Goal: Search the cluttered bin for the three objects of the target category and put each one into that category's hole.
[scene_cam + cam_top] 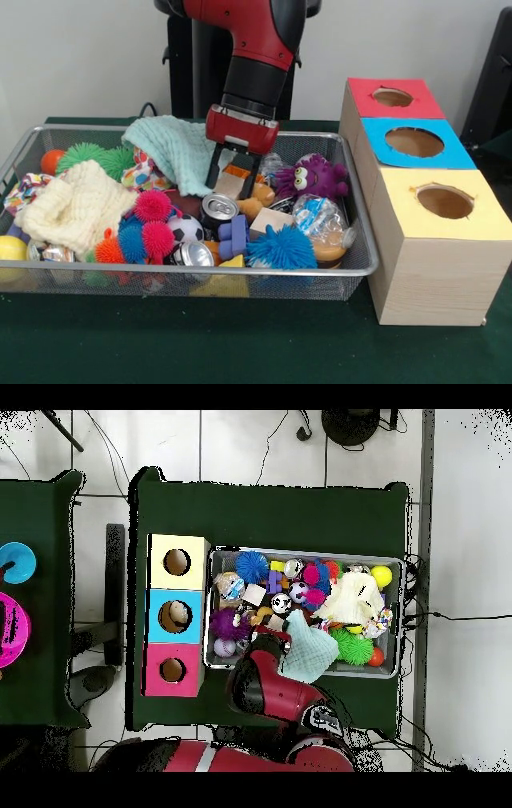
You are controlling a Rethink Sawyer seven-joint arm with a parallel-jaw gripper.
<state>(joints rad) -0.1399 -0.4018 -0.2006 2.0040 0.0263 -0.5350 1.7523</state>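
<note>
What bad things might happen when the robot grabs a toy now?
The gripper hangs open in the wire bin, between the mint cloth and a soda can. It might pinch the cloth or the can instead of a plush. The purple plush sits off to one side among clutter, so closing here would probably miss it.

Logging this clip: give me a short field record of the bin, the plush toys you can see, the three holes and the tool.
bin: wire mesh basket, crowded with spiky balls, cans, cloths
purple plush: at the bin's end nearest the boxes, lying on top, untouched
other plush: tan-brown one partly visible just below the tool; no tiger visible
red hole: farthest box from the camera, nothing visible in it
blue hole: middle
yellow hole: nearest
tool: open, lowered into the bin's middle, holding nothing
</note>
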